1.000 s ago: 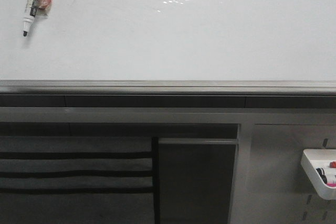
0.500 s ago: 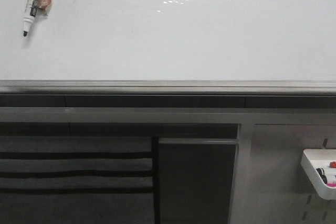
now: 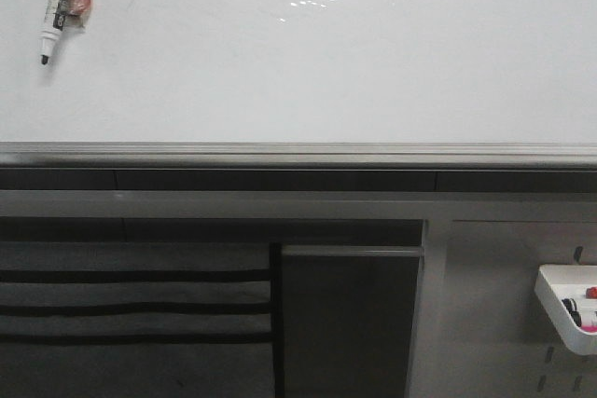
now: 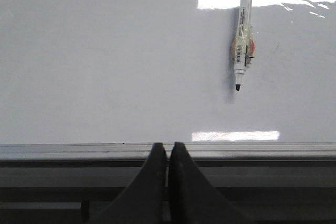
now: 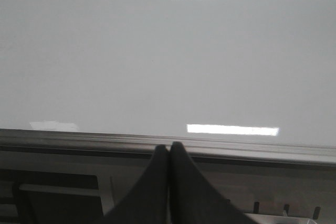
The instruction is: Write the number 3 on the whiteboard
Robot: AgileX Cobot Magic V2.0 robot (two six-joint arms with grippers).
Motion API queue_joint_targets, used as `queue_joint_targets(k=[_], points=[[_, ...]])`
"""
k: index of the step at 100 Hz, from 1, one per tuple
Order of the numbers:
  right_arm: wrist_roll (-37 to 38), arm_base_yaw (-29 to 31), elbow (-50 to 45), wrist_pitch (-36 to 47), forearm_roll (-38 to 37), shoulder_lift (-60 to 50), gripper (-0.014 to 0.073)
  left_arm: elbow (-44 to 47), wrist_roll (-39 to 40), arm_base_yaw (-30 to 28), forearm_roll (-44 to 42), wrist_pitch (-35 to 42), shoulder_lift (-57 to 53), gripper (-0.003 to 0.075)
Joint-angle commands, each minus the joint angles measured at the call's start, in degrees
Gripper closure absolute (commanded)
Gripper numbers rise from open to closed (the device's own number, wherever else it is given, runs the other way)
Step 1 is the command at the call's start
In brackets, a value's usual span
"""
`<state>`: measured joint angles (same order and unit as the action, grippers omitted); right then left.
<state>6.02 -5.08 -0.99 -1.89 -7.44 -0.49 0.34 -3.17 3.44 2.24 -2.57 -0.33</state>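
Counting one whiteboard, glossy and blank, no digit drawn on it, grey metal edge strip along its near side. One uncapped marker lying flat on the board at far left, black tip toward the strip, apart from both arms. Two grippers: left gripper and right gripper, each with fingers pressed together on nothing, hanging just off the board's near edge. One small white tray low at right, holding small items.

1. We see the whiteboard lying flat as our bench surface, glossy white, its grey metal edge strip crossing mid-frame.
2. A marker lies on it at upper left, black tip uncapped.
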Motion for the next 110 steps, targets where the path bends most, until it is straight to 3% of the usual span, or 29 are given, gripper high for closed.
queue_joint_targets(k=[1, 14, 34, 45, 61, 110], points=[[-0.03, 0.29, -0.84, 5.84, -0.38, -1.22, 0.0668, 0.11, 0.43, -0.32, 0.59, 6.44, -1.82, 0.0739], [-0.03, 0.29, 3.95, 2.31, 2.54, -0.98, 0.0668, -3.92, 0.43, -0.32, 2.31, 4.72, -1.72, 0.0739], [-0.03, 0.29, 17.91, -15.53, 3.64, 4.20, 0.0668, -18.78, 0.10, -0.32, 2.45, -10.30, 1.58, 0.0739], [-0.03, 0.29, 25.83, -21.28, 3.64, 9.51, 0.0668, -27.29, -0.80, -0.32, 2.06, -17.24, 6.73, 0.0739], [-0.03, 0.29, 31.65, -21.51, 3.79, 15.77, 0.0668, -33.24, -1.11, -0.32, 2.31, -18.90, 12.35, 0.0739], [-0.03, 0.29, 31.95, -21.00, 3.79, 16.87, 0.0668, -32.61, -1.11, -0.32, 2.31, -18.91, 13.48, 0.0739]])
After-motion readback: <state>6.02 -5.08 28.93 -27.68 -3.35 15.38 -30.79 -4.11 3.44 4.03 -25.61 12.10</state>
